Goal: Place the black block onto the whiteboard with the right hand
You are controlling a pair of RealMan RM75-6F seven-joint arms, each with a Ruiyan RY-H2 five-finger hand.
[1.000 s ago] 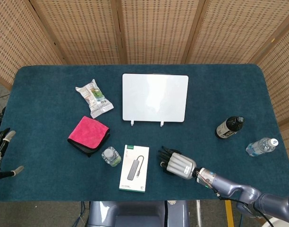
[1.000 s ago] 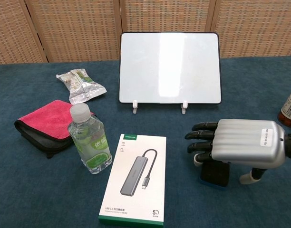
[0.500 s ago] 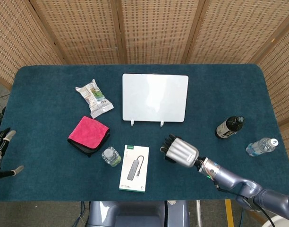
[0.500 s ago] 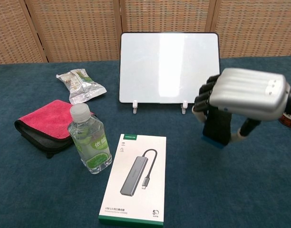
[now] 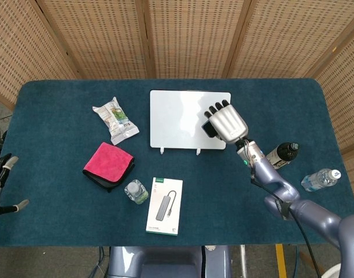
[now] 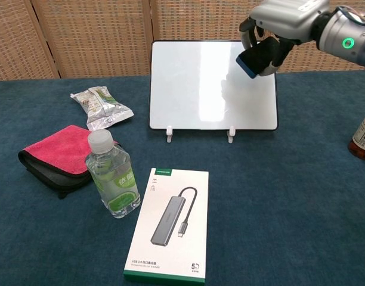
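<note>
Blue table: one whiteboard [image 6: 212, 83], right robot hand [image 6: 282, 16] gripping one black block [image 6: 258, 56].

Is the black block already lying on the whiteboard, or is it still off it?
Still off it. The right hand holds the black block in the air before the whiteboard, near its upper right corner; its fingers grip it.

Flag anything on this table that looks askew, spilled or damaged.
Nothing stands out. The crumpled snack packet and folded pink cloth lie loosely; the clear water bottle stands upright and capped. The right hand holds the black block tilted before the upright whiteboard.
</note>
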